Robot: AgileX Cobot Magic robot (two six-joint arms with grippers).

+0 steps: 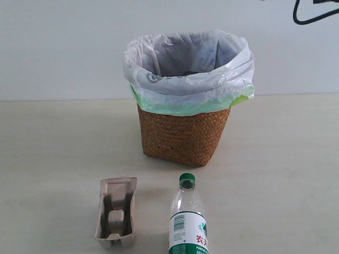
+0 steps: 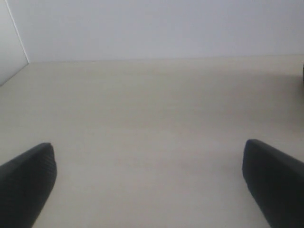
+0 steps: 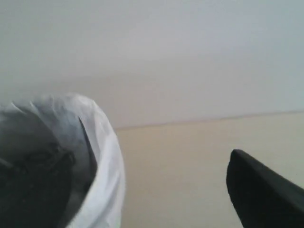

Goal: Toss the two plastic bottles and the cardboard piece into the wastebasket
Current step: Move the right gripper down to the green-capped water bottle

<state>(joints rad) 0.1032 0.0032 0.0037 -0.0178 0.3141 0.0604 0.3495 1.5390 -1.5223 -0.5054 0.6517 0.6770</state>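
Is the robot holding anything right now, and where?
Nothing. The left end effector and the right end effector are both open and empty.

A plain pale wall (image 1: pixel 63 47) behind a light beige tabletop (image 1: pixel 47 143) — soft, even light.

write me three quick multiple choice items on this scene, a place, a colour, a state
1. In the exterior view the cardboard piece lies: A left of the bottle; B right of it; C on it.
2. The bottle's cap is: A black; B green; C red.
3. The left gripper's fingers are: A shut on the bottle; B shut on nothing; C open.
1 A, it lies apart to the bottle's left. 2 B, the cap shows green. 3 C, bare table shows between the wide-apart fingers.
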